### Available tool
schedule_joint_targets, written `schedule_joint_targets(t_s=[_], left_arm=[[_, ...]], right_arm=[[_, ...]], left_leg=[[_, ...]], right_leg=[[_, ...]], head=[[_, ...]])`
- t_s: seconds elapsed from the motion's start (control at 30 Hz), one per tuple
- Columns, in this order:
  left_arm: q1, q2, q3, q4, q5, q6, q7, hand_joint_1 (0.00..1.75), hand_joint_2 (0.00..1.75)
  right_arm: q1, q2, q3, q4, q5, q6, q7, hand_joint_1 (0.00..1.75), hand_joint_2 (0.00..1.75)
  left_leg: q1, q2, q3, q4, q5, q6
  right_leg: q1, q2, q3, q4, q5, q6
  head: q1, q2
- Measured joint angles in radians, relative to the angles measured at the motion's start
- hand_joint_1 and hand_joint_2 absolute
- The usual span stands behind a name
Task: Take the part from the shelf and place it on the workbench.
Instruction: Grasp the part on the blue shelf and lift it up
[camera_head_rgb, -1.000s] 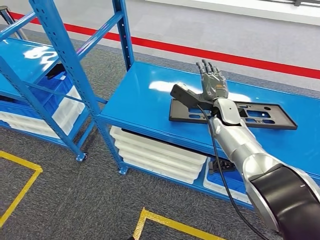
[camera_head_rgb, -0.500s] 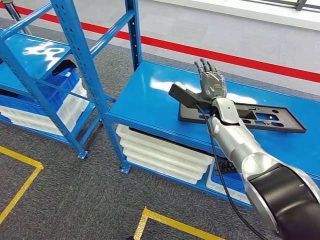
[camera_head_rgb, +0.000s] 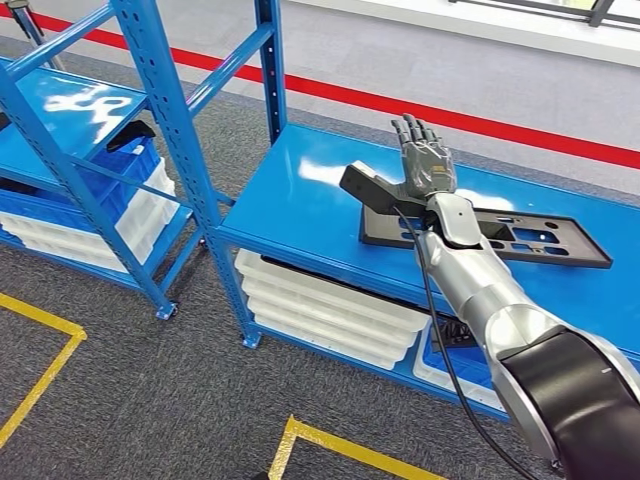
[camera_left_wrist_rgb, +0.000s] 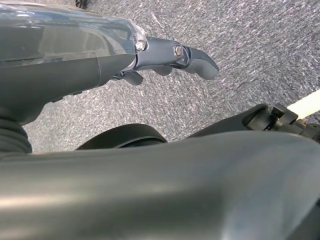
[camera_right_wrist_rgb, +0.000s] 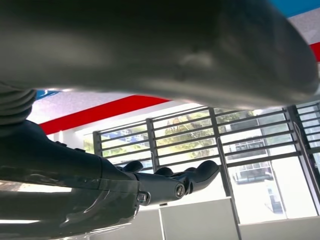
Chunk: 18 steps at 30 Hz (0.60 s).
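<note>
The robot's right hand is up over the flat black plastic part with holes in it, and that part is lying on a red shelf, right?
Not quite: the shelf is blue, not red, as the head view shows. The red you see is a stripe on the floor behind it. The rest holds: the robot's right hand is raised with its fingers spread above the flat black plastic part with holes, which lies on that shelf.

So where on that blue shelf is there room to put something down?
The blue shelf top is bare on its near-left part, between the upright post and the flat black part. A bare strip also runs behind the part along the back edge. It is crowded in the middle, where the right hand hovers, fingers spread, over the part's left end.
</note>
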<state>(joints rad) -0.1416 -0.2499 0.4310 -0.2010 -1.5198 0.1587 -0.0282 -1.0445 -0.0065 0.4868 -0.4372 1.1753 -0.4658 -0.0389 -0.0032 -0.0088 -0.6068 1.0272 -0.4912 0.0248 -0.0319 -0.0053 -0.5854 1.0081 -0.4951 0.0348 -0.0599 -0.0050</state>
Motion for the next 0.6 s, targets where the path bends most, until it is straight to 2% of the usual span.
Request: schedule_joint_targets(t_s=[0.6], left_arm=[[0.0,0.0,0.0,0.0,0.0,0.0,0.0,0.0,1.75]], right_arm=[[0.0,0.0,0.0,0.0,0.0,0.0,0.0,0.0,0.0]], left_leg=[[0.005,0.0,0.0,-0.001,0.0,0.0]], right_leg=[[0.005,0.0,-0.001,0.002,0.0,-0.001]], head=[[0.0,0.0]])
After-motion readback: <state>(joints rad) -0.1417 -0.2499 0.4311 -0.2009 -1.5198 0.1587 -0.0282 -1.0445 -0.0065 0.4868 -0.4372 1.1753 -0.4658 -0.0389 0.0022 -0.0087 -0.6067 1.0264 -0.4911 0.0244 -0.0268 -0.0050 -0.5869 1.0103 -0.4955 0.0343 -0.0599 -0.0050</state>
